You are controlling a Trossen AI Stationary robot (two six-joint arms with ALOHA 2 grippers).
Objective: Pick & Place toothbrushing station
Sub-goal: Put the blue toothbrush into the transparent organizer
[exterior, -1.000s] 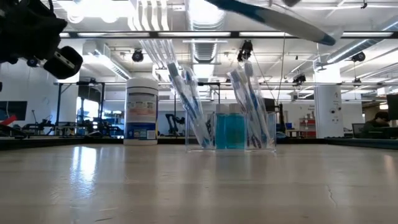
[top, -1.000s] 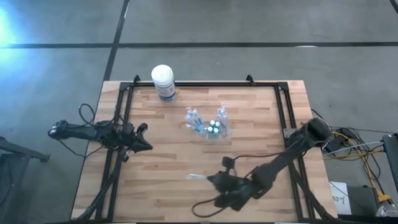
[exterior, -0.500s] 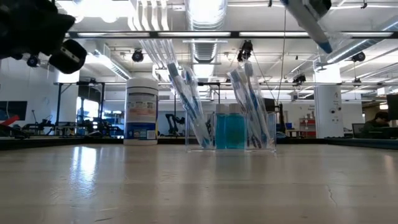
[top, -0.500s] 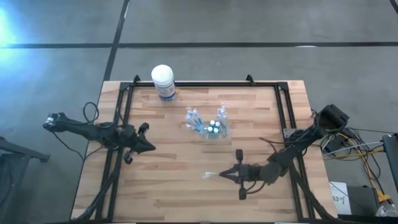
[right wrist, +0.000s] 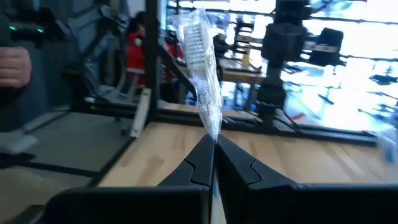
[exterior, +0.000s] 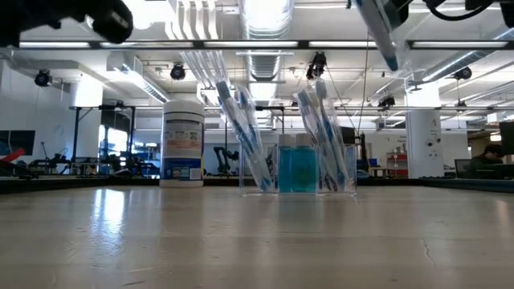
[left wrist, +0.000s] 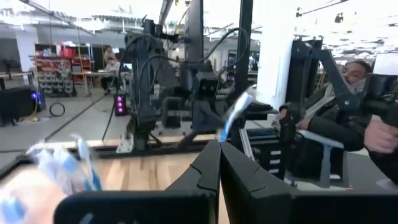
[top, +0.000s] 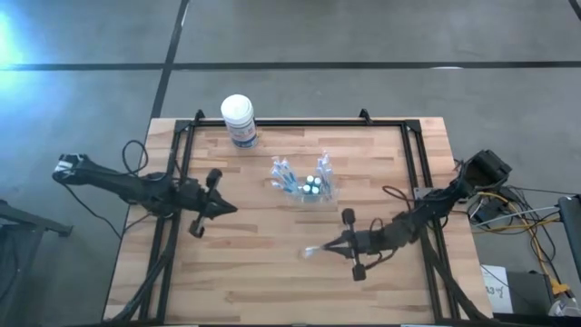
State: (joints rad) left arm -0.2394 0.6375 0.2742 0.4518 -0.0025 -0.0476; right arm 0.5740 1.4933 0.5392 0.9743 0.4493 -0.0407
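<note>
Pale butcher-block planks make up the table point(top: 272, 263), which is edged by a black metal frame point(top: 290, 123) and stands on a grey concrete floor crossed by dark seams. Seen level from the low view, the room behind is a wide workshop with white ducting, strip lights and benches of equipment; the wrist views show people beyond the table edge.

Near the middle of the far half stands the toothbrushing station point(top: 307, 184), a clear holder with wrapped toothbrushes leaning out of it and small blue bottles with white caps at its centre point(exterior: 298, 170). A white-lidded canister point(top: 238, 118) with a blue label sits well apart from it at the far edge, towards the left.

Reaching in from the left edge, the left gripper point(top: 231, 208) has its fingers pressed together on nothing, hovering left of the station. On the near right part of the table, the right gripper point(top: 329, 246) has its fingers clamped on a wrapped toothbrush point(top: 311, 251), which sticks out past the fingertips point(right wrist: 202, 65); it is near the station but apart from it.
</note>
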